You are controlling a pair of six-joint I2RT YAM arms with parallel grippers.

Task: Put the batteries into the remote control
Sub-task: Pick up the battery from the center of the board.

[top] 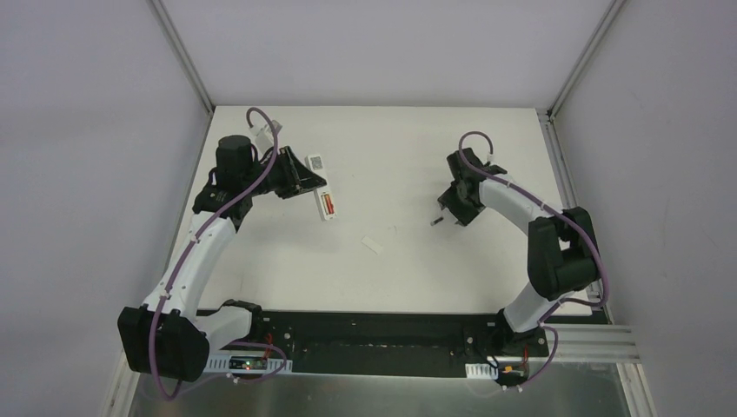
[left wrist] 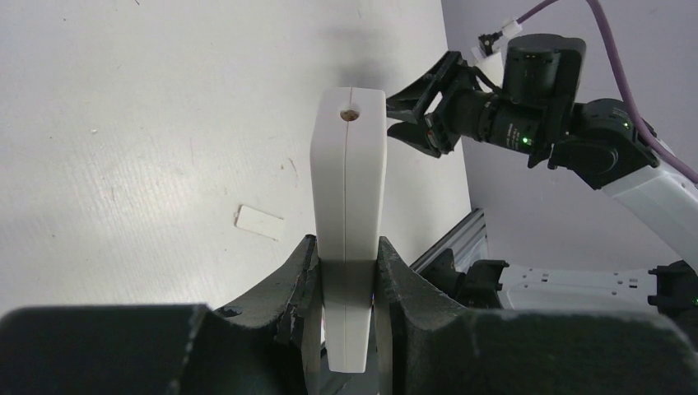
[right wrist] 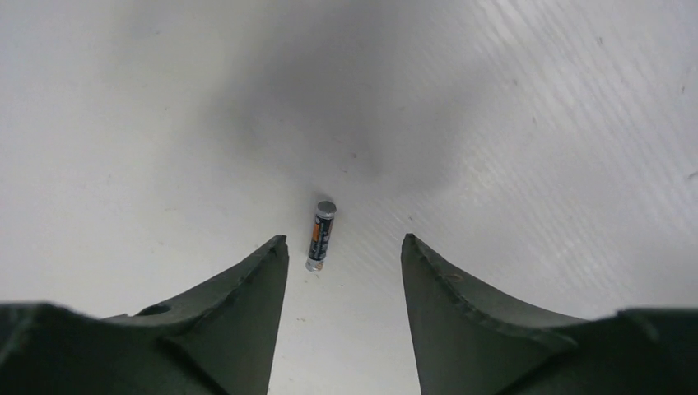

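**White table (top: pixel 408 148) between grey walls (top: pixel 87 130)**

The left end effector (left wrist: pixel 347 247) is clamped tight around the middle of the remote control (left wrist: pixel 350 164). The rest of the white bar sticks out past the fingers. From above, the remote's back faces up. A red-orange battery (top: pixel 327 205) sits inside its open slot, and a code label (top: pixel 316 162) shows near the far end.

The right end effector (right wrist: pixel 346 240) is down low over the table with its fingers apart, holding nothing. A dark battery (right wrist: pixel 321 234) with an orange patch lies on the table between the two fingers. It touches neither of them and is nearer one finger than the other.

A small white cover (top: pixel 372 245) lies flat on the table between the two arms, apart from the remote and the dark battery.
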